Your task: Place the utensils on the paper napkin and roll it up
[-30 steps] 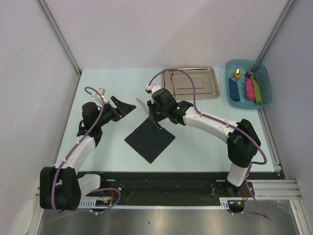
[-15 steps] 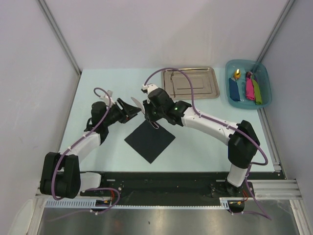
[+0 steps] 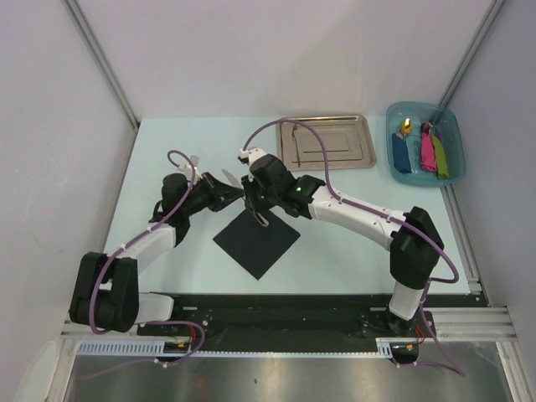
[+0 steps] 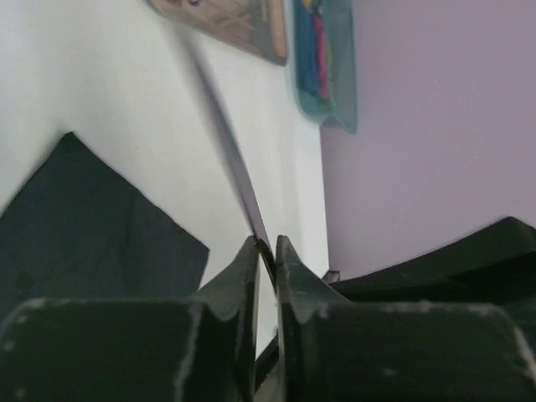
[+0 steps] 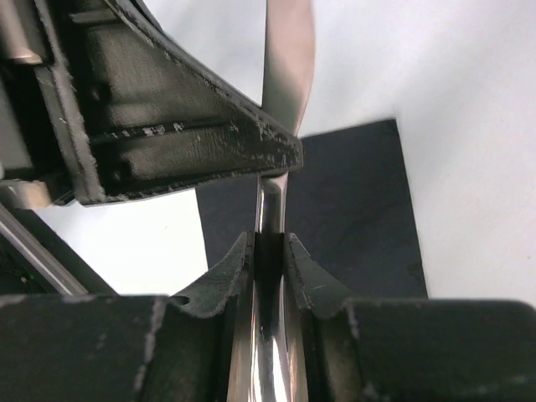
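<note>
1. Top external view: the left gripper (image 3: 237,189) and the right gripper (image 3: 254,199) meet tip to tip above the table (image 3: 167,142), just past the 12 o'clock corner of the paper napkin (image 3: 256,241)
2. The napkin lies flat as a black diamond, at 6 o'clock from the two grippers
3. Right wrist view: the right fingers (image 5: 224,276) are clamped on the shiny shaft of one utensil (image 5: 287,59). Its broad end points to 12 o'clock, and the napkin shows behind it
4. In the same view, the dark fingers of the left gripper cross the utensil from 10 o'clock, just above the right fingertips
5. Left wrist view: the left fingers (image 4: 244,272) are pressed together on the thin edge of the utensil, which runs away toward 11 o'clock
6. The utensil looks like a knife in these views
7. A steel tray (image 3: 325,141) sits at 1 o'clock from the grippers, well apart from the napkin
8. A teal bin (image 3: 425,142) stands at 3 o'clock from the tray, holding blue, pink and green items
</note>
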Controlling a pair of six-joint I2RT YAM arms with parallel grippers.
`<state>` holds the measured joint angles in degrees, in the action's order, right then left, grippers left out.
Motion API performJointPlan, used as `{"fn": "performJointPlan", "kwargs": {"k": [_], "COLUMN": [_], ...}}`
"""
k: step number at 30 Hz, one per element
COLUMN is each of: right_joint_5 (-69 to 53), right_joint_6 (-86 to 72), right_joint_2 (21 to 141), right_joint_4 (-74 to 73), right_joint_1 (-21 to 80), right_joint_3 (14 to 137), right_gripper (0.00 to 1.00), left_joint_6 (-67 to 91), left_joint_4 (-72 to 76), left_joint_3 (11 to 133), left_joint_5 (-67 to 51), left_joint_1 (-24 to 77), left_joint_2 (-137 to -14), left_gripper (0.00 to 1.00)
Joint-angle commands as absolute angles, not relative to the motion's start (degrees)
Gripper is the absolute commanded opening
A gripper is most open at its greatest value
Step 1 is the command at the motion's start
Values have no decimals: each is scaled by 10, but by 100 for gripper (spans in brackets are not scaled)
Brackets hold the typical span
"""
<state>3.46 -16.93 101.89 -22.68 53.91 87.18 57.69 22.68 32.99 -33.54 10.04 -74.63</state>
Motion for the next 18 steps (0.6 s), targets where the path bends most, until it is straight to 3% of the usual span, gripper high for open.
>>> {"fn": "performJointPlan", "kwargs": {"k": [1,3,10,18], "right_joint_5": [19,7,-11,-39], "right_joint_6": [-174,-175,-177,-182], "right_joint_2": [1010,1012,1024,1043], "right_joint_4": [-209,-207,-211,-222], "right_joint_1": [542,541,531,524], "right_joint_3": [899,898,903,923], "right_gripper": [0,0,27,25], "left_joint_6": [571,569,552,543], "left_joint_4": [253,252,224,217], "left_joint_3": [341,339,339,337], "left_joint_5": [-349,-355,-348,-352], "left_joint_1": [105,105,110,122], "left_joint_2": [-751,-751,-738,-738], "left_gripper": [4,0,0,0]}}
